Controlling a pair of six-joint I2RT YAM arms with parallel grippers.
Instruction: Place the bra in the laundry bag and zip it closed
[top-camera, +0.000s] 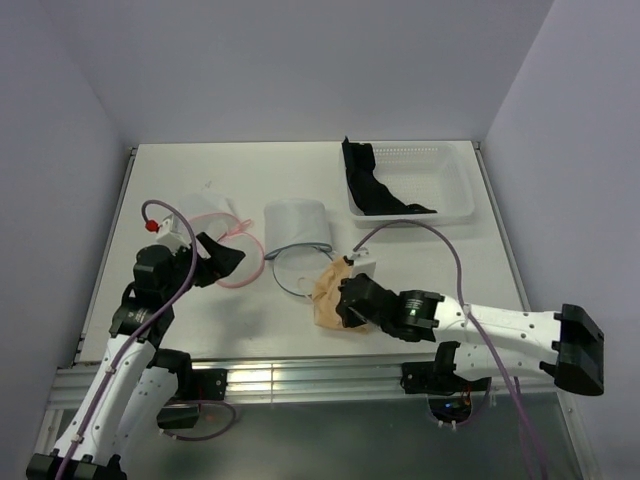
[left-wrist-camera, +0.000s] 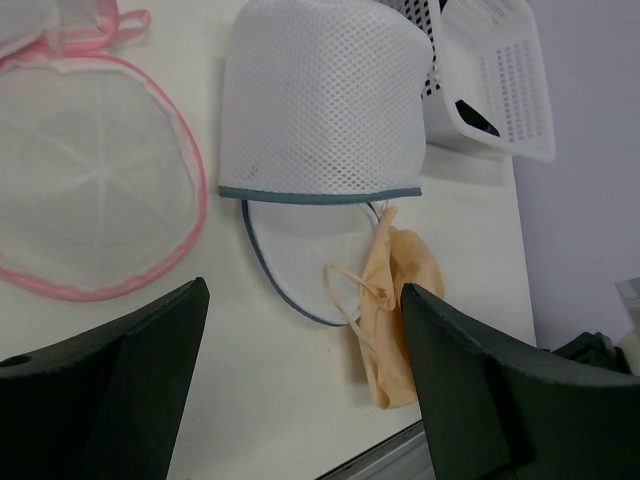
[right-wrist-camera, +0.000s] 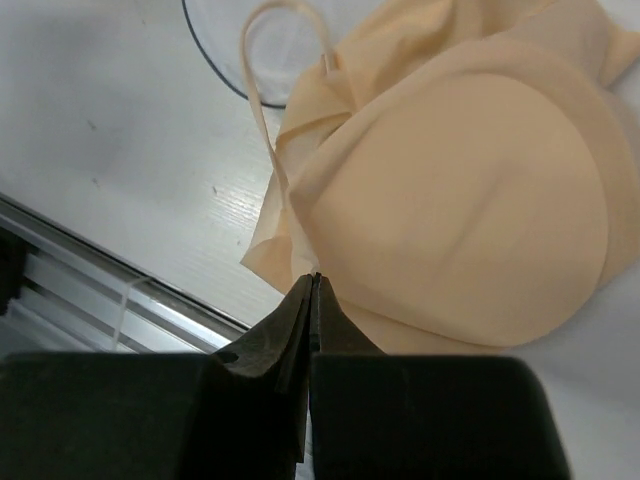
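The beige bra (top-camera: 328, 292) lies near the table's front edge, just right of the open flap of the white mesh laundry bag (top-camera: 297, 222) with grey trim. My right gripper (top-camera: 346, 306) is shut at the bra's near edge; in the right wrist view its tips (right-wrist-camera: 313, 282) are empty, above the fabric of the bra (right-wrist-camera: 470, 190). My left gripper (top-camera: 224, 258) is open and empty above the table. In the left wrist view the bag (left-wrist-camera: 320, 100) stands domed, its round flap (left-wrist-camera: 300, 255) lies flat, and the bra (left-wrist-camera: 400, 300) has a strap over the flap.
A pink-trimmed mesh bag (top-camera: 238, 262) lies flat left of the white bag, also in the left wrist view (left-wrist-camera: 90, 190). A white basket (top-camera: 425, 180) at the back right holds a black garment (top-camera: 372, 188). The table's front rail (top-camera: 300, 372) runs just below the bra.
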